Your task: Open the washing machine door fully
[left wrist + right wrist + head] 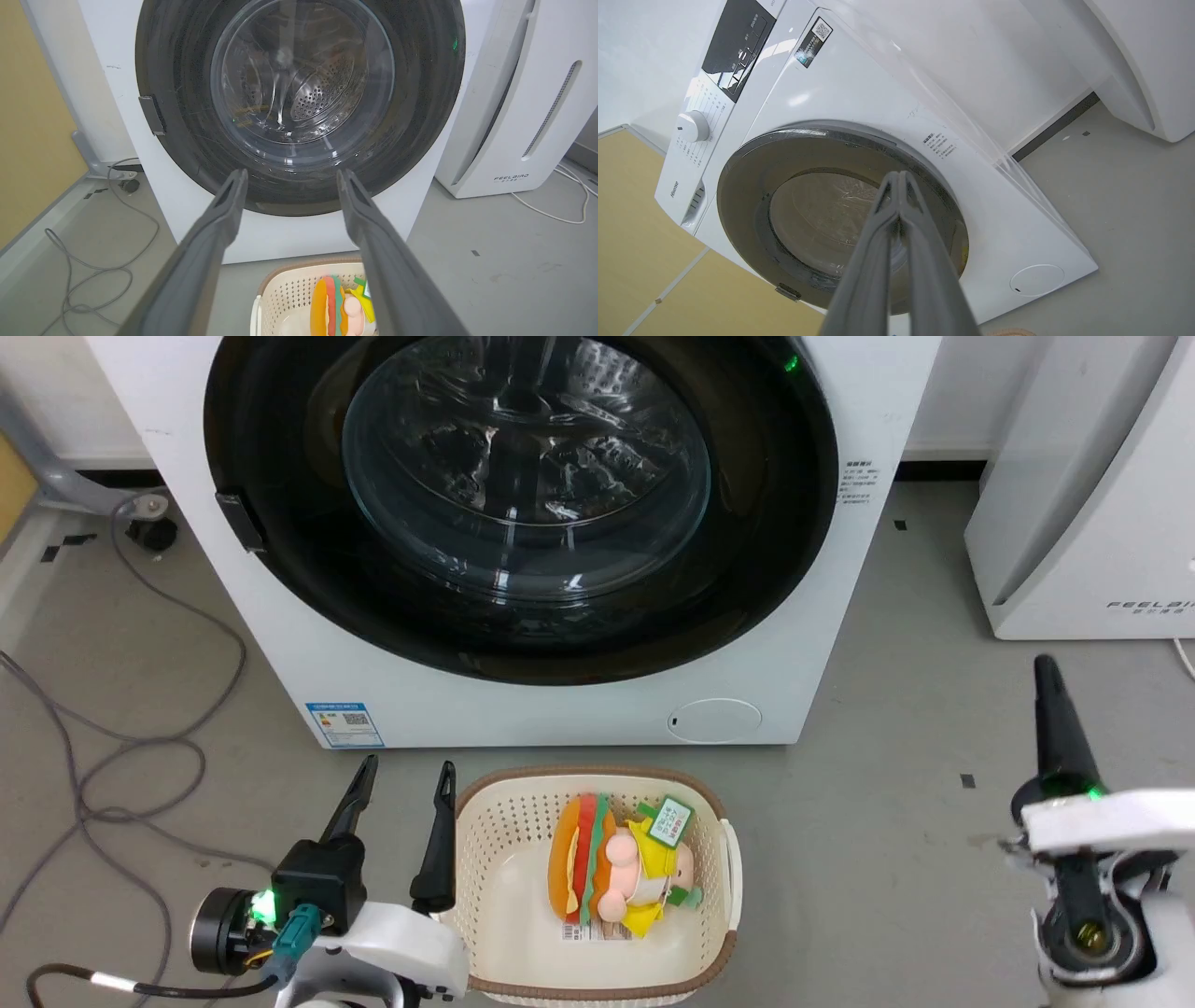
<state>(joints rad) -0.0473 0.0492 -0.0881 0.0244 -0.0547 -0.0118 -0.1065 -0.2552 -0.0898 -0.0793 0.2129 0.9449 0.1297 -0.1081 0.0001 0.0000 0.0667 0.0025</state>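
Grey floor [887, 756]; the door [766, 569] of the washer [560, 709] is shut, opening not begun. Left end effector [408, 765] gapes wide, right end effector [1044, 667] pinched closed, both apart from it. Next, probably: hook its right edge.

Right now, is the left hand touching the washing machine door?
Apart. Head view: left hand beside the basket, bare floor between it and the washing machine door.

Grey floor [887, 756], white wall [962, 392], white appliance [1083, 504] at right, yellow panel [644, 233]
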